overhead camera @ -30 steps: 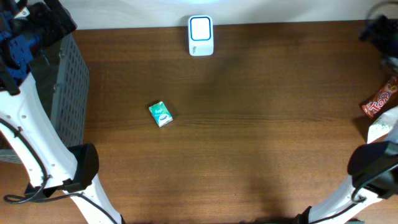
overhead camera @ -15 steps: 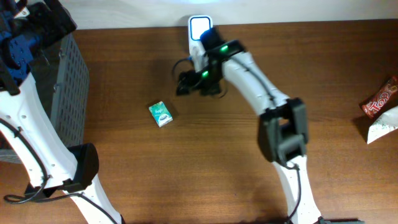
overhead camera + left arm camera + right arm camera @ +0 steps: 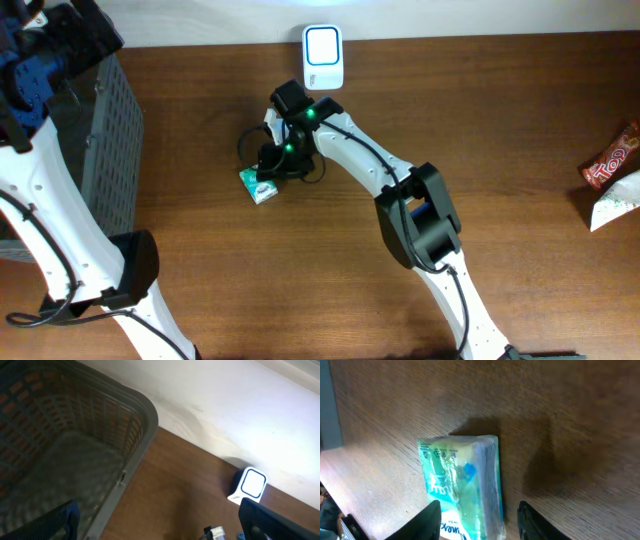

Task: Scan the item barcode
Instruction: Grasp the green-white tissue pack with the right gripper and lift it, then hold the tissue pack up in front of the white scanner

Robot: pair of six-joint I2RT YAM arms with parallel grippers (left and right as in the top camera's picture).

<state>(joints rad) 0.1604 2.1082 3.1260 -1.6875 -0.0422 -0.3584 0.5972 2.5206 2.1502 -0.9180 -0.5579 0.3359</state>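
The item, a small green-and-white packet (image 3: 258,185), lies flat on the brown table left of centre. My right gripper (image 3: 275,165) hangs right over it. In the right wrist view the packet (image 3: 462,485) sits between the two black fingers (image 3: 431,520), with the left one at its edge and a gap beside the right one, so my right gripper (image 3: 479,520) stands open around it. No barcode shows. The white scanner (image 3: 323,57) stands at the table's far edge. My left gripper (image 3: 160,525) is open and empty above the basket.
A grey mesh basket (image 3: 110,140) fills the left side and also shows in the left wrist view as the basket (image 3: 75,435). A red snack wrapper (image 3: 612,160) and a white package (image 3: 615,205) lie at the right edge. The scanner (image 3: 248,486) shows beyond the basket.
My right arm swung in from the right edge, passed near the scanner and came down over the packet, its jaws narrowing around it. The left arm and the packet have not moved.
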